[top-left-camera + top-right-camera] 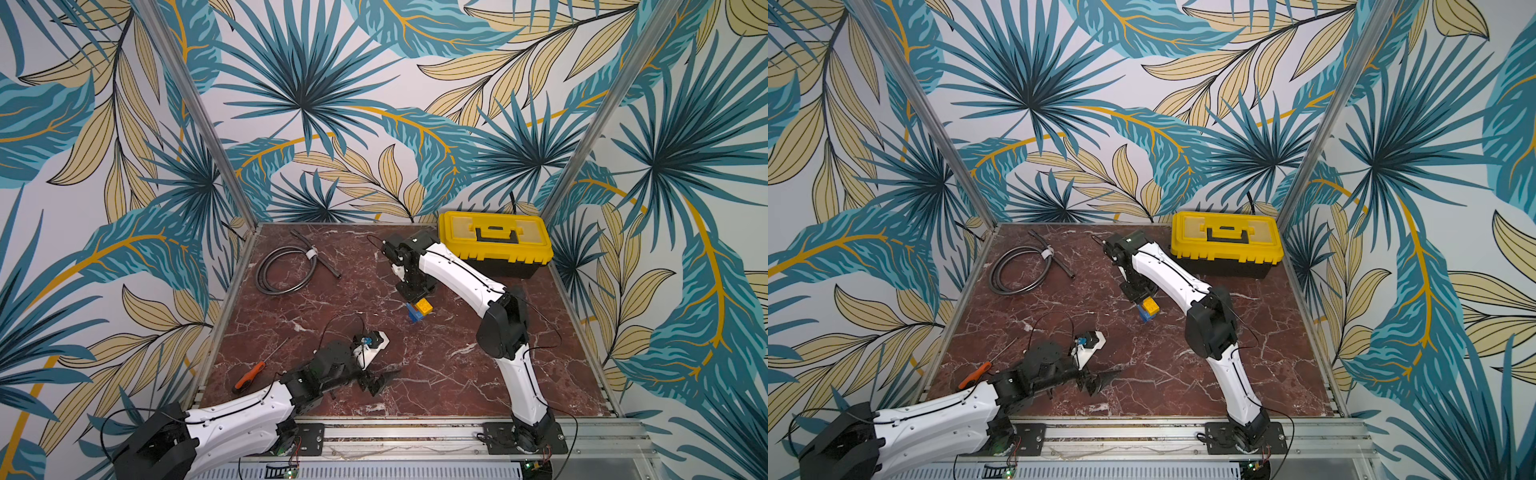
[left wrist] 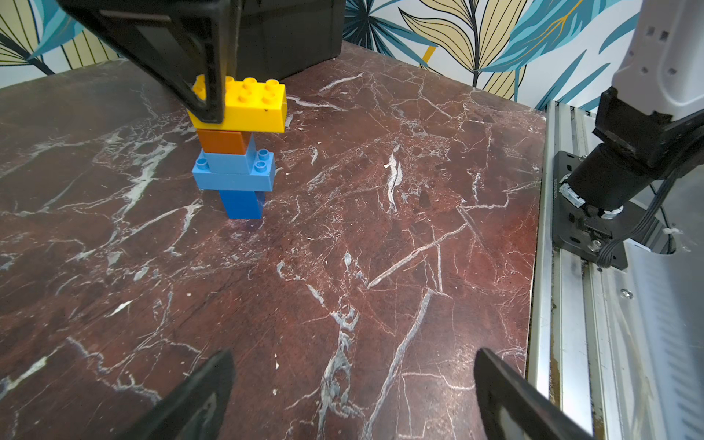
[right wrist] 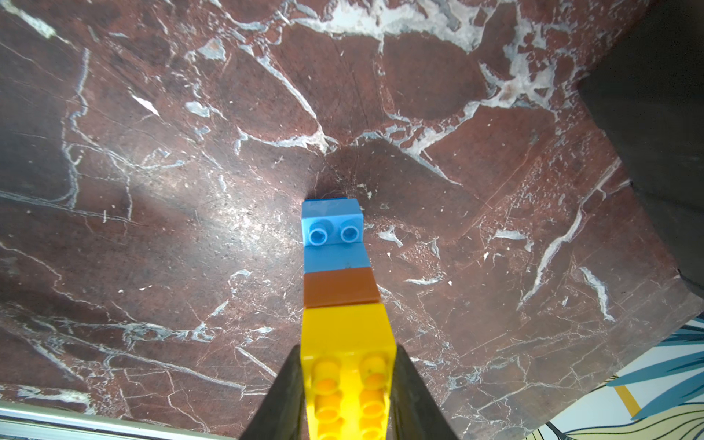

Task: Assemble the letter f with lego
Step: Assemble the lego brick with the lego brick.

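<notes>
All the lego in view is already joined into one upright stack, and no loose brick lies on the table. The left pincer stands wide open and empty, with the letter f well ahead of it. From the bottom up, the stack has a blue stem, a wider blue crossbar, an orange block and a yellow bar. The right pincer is clamped on one end of that yellow bar, and the rest of the stack stands directly beneath it. The build looks essentially finished. What probably remains is checking that the top bar is seated, then letting go and lifting clear without toppling the stack.
</notes>
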`<state>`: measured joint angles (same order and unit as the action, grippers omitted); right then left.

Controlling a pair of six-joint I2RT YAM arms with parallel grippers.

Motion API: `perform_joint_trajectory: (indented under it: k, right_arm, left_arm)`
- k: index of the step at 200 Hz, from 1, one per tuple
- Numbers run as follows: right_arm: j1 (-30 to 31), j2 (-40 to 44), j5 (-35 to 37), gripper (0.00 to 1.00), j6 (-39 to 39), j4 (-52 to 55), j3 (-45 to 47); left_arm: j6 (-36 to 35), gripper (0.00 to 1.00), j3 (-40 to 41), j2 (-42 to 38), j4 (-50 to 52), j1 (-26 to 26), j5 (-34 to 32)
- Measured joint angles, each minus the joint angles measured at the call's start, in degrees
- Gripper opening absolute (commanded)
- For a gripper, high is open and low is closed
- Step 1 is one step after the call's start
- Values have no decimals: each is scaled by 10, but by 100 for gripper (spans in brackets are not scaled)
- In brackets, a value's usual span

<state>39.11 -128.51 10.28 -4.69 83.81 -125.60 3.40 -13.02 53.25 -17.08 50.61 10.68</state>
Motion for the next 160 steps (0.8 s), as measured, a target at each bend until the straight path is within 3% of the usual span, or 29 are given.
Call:
perform_joint_trajectory:
  k: [102,160]
  right_arm:
    - [-4,-8,-14,25,0,4,-4]
    - [-9,17,-23,23,0,-28,44]
  left_arm:
    - [0,99,0,0,0,0,0]
    - [0,99,0,0,0,0,-1]
